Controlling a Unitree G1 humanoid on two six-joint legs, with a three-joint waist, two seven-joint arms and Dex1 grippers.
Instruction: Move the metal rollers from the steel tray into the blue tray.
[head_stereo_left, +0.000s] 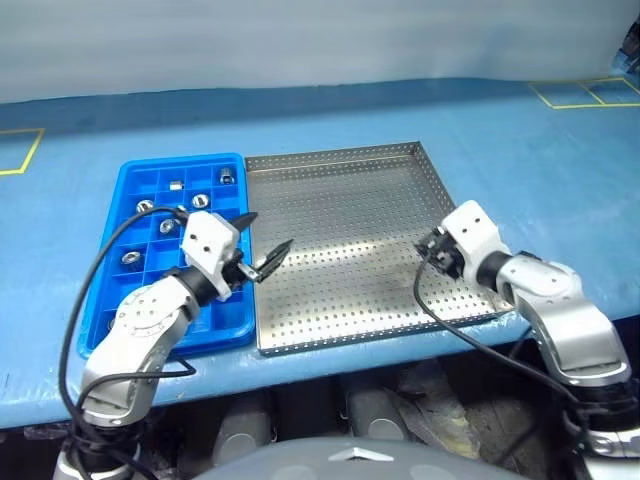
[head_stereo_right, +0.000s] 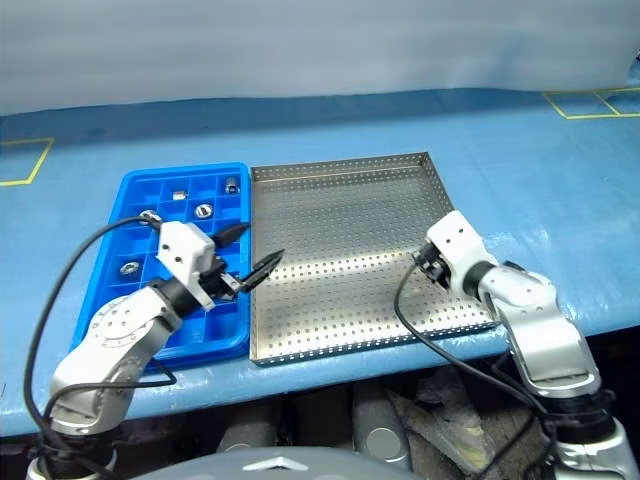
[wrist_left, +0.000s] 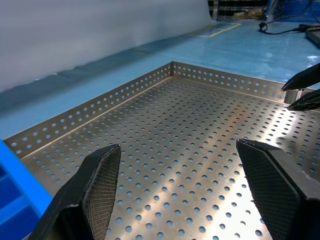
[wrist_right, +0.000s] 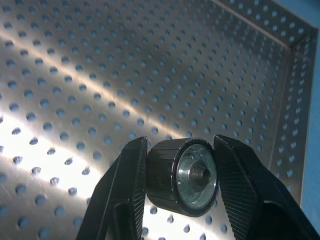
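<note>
Rollers (head_stereo_left: 176, 183) already sit in several compartments of the blue tray (head_stereo_left: 100, 300), which lies on the desk (head_stereo_left: 520, 140) just beside the steel tray (head_stereo_left: 340, 160). The right gripper (wrist_right: 180, 172) is clenched on one more roller (wrist_right: 182, 175) above the steel tray's perforated floor, gripping it across its round side with the hollow end facing out. The left gripper (head_stereo_left: 262, 245) hangs released, jaws wide, over the seam between the two trays. Such a roller looks stiff and dense for its size, probably prone to rolling, so pinching across the curved side at mid-length seems safest.
</note>
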